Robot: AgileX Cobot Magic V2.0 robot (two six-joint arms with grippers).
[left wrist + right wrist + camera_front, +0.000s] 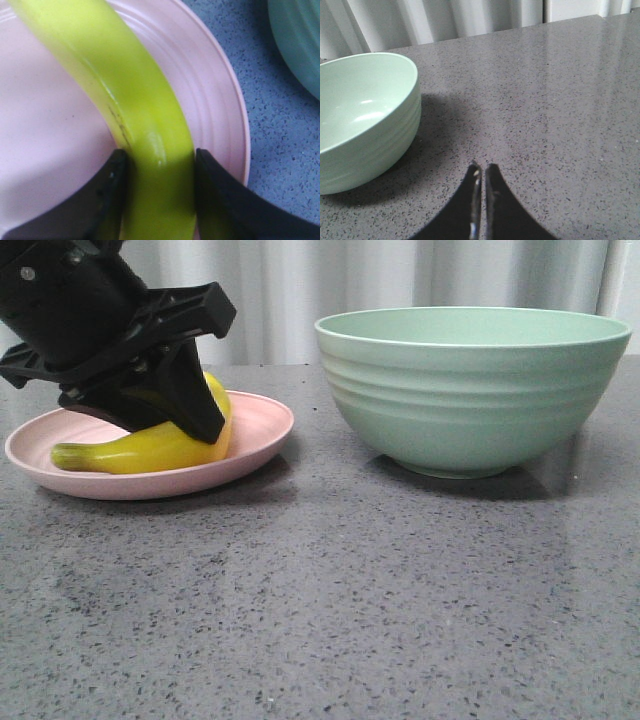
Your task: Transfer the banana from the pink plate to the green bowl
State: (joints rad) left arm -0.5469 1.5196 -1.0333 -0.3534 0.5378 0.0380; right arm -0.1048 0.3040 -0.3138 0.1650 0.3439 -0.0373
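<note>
The yellow banana (140, 450) lies on the pink plate (255, 440) at the left of the table. My left gripper (195, 425) is down over the plate and shut on the banana. In the left wrist view its two black fingers press both sides of the banana (150, 150), with the pink plate (210, 100) underneath. The green bowl (470, 390) stands to the right, and its inside looks empty in the right wrist view (365, 115). My right gripper (482, 170) is shut and empty, low over the table beside the bowl.
The grey speckled tabletop (320, 600) stretches in front of the plate and the bowl. White curtains (300, 290) hang behind the table. An edge of the bowl (300, 40) shows in the left wrist view.
</note>
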